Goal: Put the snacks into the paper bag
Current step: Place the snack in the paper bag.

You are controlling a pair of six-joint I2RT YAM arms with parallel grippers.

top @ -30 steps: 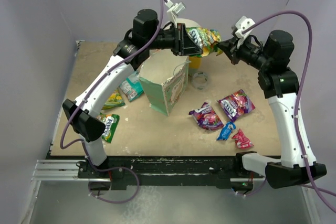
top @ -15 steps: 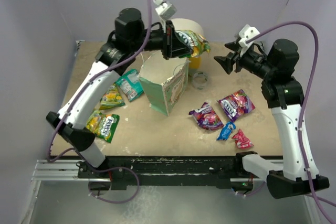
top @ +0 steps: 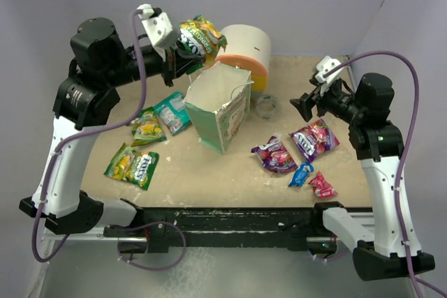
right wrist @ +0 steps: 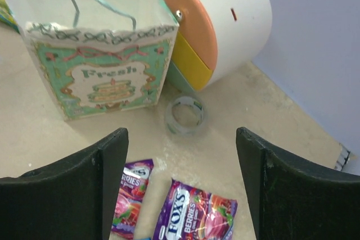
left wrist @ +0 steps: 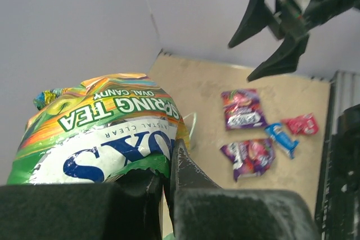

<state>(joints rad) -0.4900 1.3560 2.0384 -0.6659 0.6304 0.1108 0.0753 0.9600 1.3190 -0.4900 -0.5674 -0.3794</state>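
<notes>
My left gripper is shut on a yellow-green snack packet, held in the air up and left of the mint paper bag. In the left wrist view the packet fills the left side, pinched at its bottom edge. My right gripper hangs open and empty above the table, right of the bag. Below it lie two purple packets. A blue packet and a red packet lie nearer the front. A teal packet and two yellow-green ones lie left of the bag.
A round cream drawer unit with orange and yellow fronts stands behind the bag. A clear tape ring lies between the bag and my right gripper. The bag stands upright with its mouth open and its string handles hanging inside.
The right gripper has opened, let go of the yellow-green packet and drawn back down to the right. The left arm has swung left with the packet in its grip.
</notes>
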